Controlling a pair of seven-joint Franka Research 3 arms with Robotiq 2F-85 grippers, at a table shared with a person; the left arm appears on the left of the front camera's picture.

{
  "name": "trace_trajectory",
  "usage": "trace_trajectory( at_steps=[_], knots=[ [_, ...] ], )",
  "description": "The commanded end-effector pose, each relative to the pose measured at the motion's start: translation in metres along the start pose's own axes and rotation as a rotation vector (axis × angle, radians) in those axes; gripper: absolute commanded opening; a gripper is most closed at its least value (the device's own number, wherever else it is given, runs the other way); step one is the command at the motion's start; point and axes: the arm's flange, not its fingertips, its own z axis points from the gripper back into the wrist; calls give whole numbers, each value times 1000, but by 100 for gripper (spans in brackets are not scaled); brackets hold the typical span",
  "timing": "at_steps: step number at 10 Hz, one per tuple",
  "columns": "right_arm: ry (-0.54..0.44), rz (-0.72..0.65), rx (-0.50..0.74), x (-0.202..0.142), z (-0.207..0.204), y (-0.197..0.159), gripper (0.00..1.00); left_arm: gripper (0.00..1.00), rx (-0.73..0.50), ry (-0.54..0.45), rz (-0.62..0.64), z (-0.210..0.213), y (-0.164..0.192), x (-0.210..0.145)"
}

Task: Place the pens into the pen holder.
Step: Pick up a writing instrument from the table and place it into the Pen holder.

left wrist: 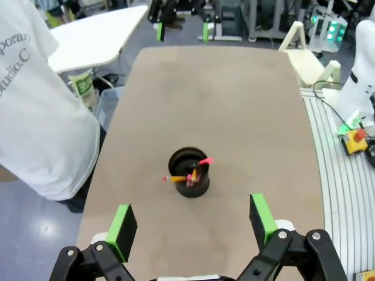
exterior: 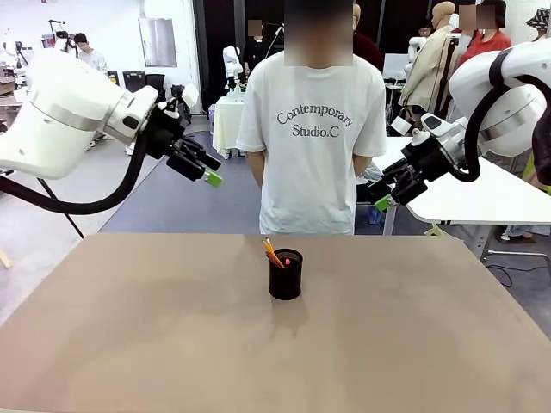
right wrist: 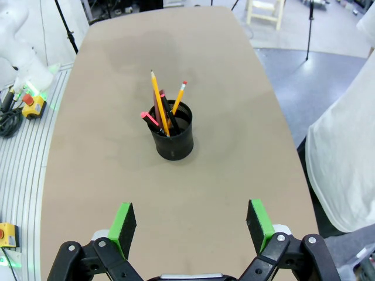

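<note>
Several pens (right wrist: 161, 111) in pen holder (right wrist: 173, 140), well clear of both raised, spread jaws

You see the pens (exterior: 273, 253) standing in the pen holder (exterior: 286, 274) mid-table (exterior: 129, 327), a person (exterior: 312, 138) behind it, the left gripper (exterior: 203, 170) and right gripper (exterior: 384, 194) raised, jaws apart.

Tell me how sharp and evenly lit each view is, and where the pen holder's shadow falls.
Front view: evenly lit, sharp; the pen holder casts a soft, faint shadow toward the camera on the table. Left wrist view: wide-angle bending at the table edges, the pens slightly soft. Right wrist view: crisp pens, only a faint shadow at the holder's base, no glare.
</note>
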Motion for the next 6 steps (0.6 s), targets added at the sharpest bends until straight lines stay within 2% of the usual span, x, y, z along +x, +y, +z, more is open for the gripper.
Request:
trace_trajectory(
  at_steps=[1,3,6],
  knots=[
    [11,6,-10,2,-1,2,100,100,12,52,12,9,1,-17],
    [11,6,-10,2,-1,2,100,100,-12,23,-29,12,0,-37],
    [11,6,-10,2,-1,2,100,100,-27,-4,-34,18,-3,-46]
  ],
)
